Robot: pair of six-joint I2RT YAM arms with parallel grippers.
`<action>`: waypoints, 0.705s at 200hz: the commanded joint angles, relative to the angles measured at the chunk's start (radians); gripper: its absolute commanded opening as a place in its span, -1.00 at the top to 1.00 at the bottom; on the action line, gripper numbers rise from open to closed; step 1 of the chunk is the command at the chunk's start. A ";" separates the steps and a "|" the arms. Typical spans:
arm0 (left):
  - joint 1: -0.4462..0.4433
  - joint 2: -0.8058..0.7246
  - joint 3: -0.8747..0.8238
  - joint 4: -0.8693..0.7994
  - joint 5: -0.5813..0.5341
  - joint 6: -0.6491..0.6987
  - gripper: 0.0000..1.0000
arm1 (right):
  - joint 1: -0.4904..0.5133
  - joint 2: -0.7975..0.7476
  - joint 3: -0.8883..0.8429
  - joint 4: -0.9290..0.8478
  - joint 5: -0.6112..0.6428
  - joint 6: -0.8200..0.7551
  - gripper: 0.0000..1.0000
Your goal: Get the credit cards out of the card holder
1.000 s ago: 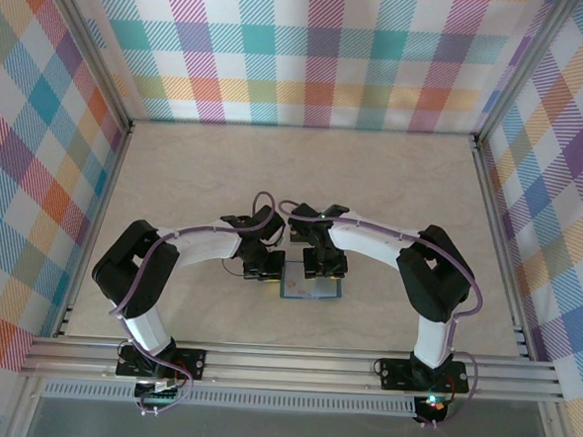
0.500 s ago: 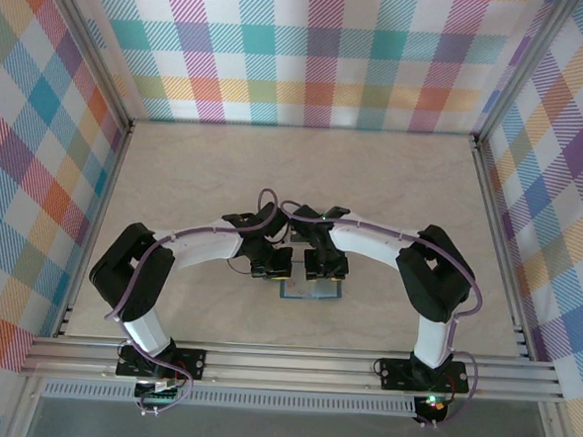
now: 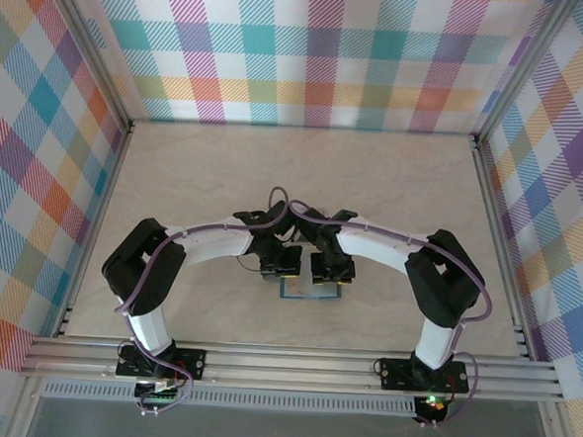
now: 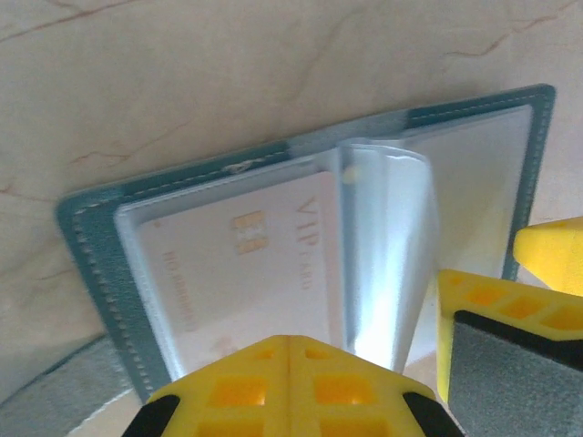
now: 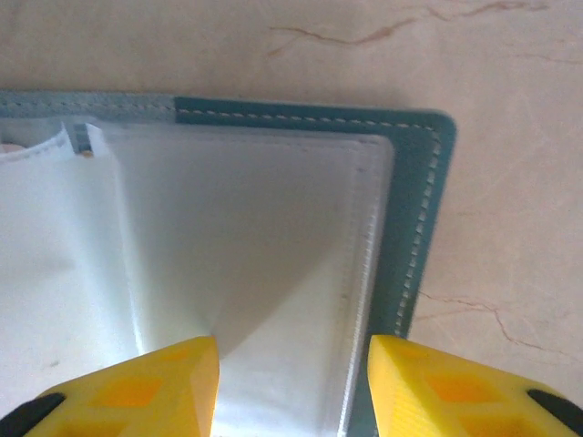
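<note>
Where the left gripper stood left of the card holder a second ago, it now crowds the right gripper above it. Card holder unmoved, open on the tabletop, pale credit card under its clear sleeve. Left gripper pinched shut, empty; right gripper half parted, holding nothing.

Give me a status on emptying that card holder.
Done: the card holder lies open on the table. In hand: the left pincer is shut at its near edge, the right pincer open over the clear pocket. Left: the VIP card sits tucked inside, to be pulled out.
</note>
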 commanded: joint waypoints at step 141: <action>-0.143 0.206 0.173 0.004 0.030 -0.025 0.96 | -0.064 -0.430 -0.166 -0.030 0.210 0.066 0.10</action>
